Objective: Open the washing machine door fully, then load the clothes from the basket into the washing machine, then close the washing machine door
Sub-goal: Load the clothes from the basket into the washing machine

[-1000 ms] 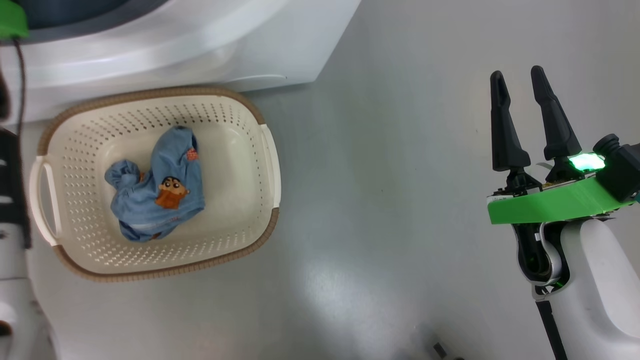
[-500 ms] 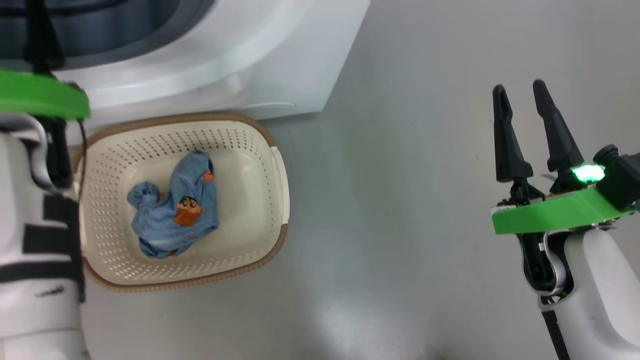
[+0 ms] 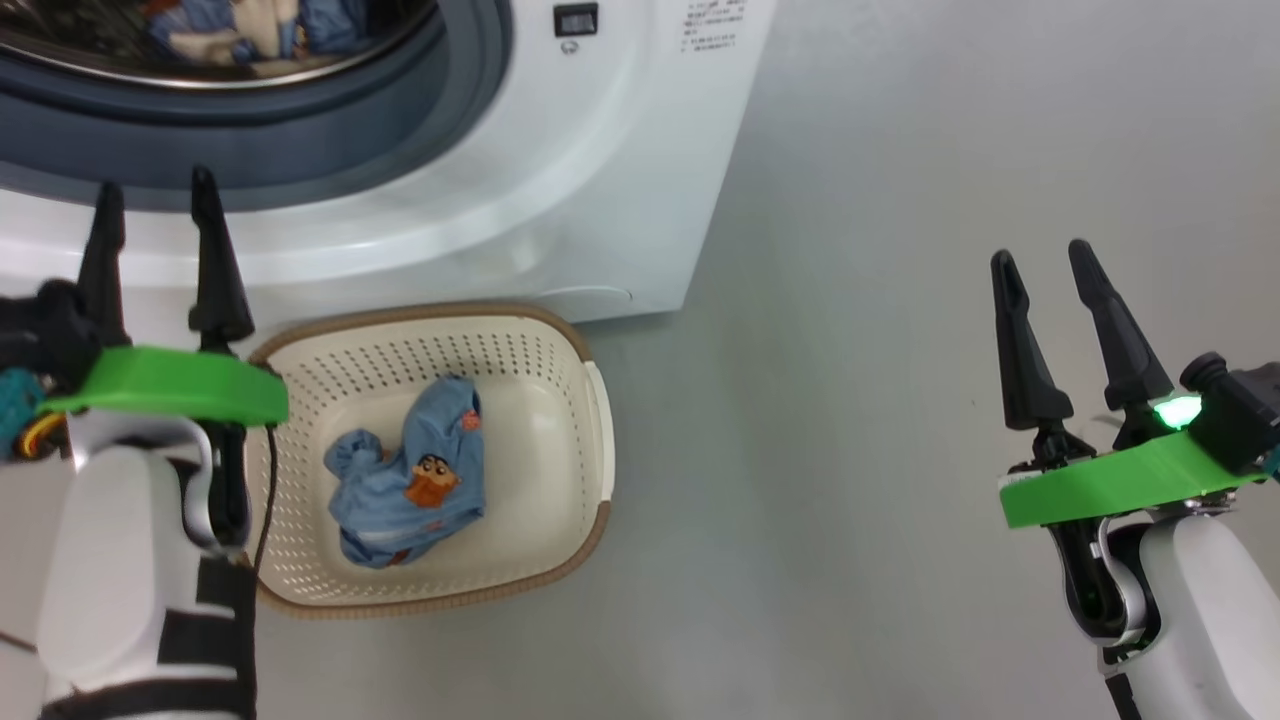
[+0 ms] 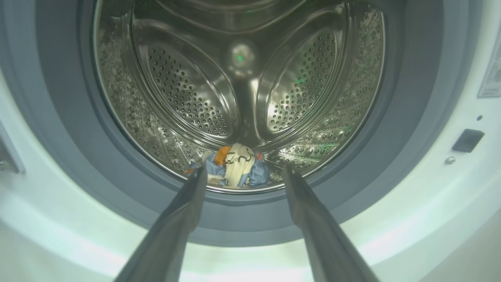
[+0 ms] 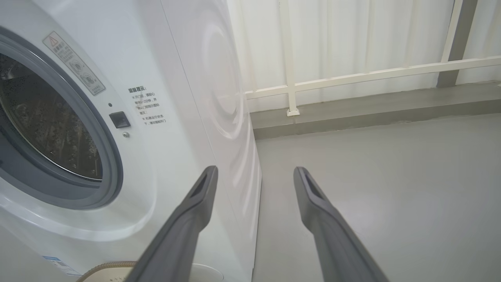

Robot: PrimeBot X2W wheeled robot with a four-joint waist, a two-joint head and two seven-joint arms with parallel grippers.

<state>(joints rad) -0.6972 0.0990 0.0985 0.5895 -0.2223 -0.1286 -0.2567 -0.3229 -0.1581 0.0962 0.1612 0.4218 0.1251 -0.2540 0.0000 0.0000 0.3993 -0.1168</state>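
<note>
White boxy front-loading washing machine (image 3: pixel 600 170): mouth standing open, grey rubber gasket (image 4: pixel 58 117) ringing a perforated steel drum (image 4: pixel 188 90). A small heap of blue, cream and orange clothes (image 4: pixel 235 166) lies at the drum's bottom front. Cream-white perforated plastic basket (image 3: pixel 400 355), brown woven-look rim, on the grey floor (image 3: pixel 850 400) just before the machine, holds one crumpled light-blue garment (image 3: pixel 415 485) with an orange-brown cartoon print. Left gripper (image 3: pixel 155 183): jaws wide, empty, pointing at the drum mouth. Right gripper (image 3: pixel 1042 252): jaws wide, empty, over floor well apart from the basket.

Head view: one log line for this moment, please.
left gripper: open, empty, facing washing machine drum | right gripper: open, empty, above floor | basket: one blue garment inside | drum: clothes inside
</note>
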